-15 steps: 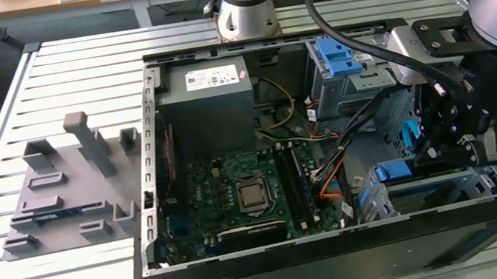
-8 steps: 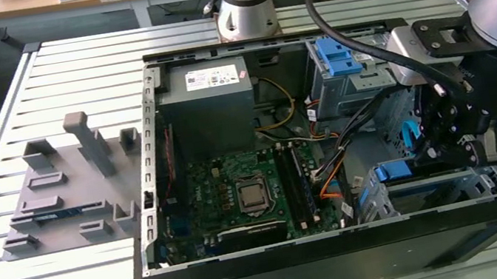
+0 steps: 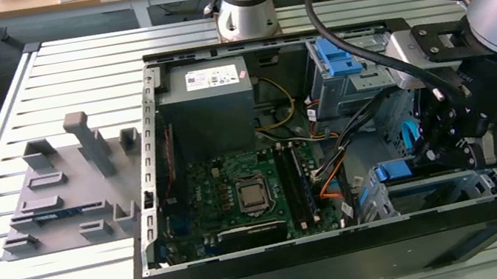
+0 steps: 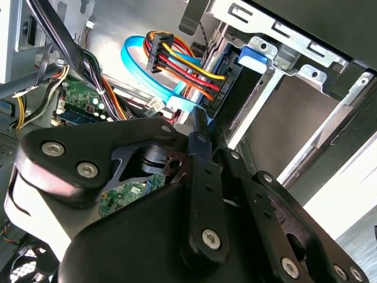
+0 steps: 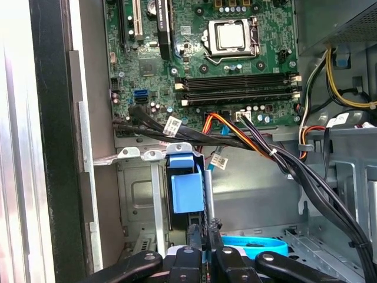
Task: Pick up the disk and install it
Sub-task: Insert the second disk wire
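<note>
Disk seated edge-up in the drive cage at the open case's front corner, blue frame tab showing, install apparently near complete; end effector just above it with fingers drawn together, possibly pinching its edge, release remaining.

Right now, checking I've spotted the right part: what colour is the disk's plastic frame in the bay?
Blue; the disk shows it best in the first wrist view.
</note>
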### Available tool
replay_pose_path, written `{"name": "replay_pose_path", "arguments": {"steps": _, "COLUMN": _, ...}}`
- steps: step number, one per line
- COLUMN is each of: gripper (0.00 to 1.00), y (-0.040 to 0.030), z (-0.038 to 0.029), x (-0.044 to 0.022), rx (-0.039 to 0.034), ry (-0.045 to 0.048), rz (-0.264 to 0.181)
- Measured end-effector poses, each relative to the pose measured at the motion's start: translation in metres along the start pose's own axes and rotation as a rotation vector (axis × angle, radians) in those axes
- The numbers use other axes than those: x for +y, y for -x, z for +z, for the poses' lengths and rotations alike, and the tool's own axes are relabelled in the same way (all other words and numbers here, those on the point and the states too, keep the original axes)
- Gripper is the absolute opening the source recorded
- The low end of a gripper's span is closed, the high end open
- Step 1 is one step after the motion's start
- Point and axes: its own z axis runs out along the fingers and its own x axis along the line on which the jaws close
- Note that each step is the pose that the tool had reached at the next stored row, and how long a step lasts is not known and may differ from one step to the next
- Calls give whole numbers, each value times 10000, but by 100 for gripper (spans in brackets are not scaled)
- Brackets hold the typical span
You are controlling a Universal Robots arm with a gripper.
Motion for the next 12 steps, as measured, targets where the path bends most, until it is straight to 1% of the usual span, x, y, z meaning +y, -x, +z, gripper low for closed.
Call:
{"name": "replay_pose_path", "arguments": {"steps": 6, "gripper": 16, "y": -1, "z": 6, "x": 0, "rx": -3, "ry": -1, "rz": 0}}
{"name": "replay_pose_path", "arguments": {"steps": 7, "gripper": 17, "y": -1, "z": 7, "x": 0, "rx": -3, "ry": 0, "rz": 0}}
{"name": "replay_pose_path", "arguments": {"steps": 8, "gripper": 24, "y": -1, "z": 7, "x": 0, "rx": -3, "ry": 0, "rz": 0}}
{"name": "replay_pose_path", "arguments": {"steps": 12, "gripper": 24, "y": -1, "z": 7, "x": 0, "rx": -3, "ry": 0, "rz": 0}}
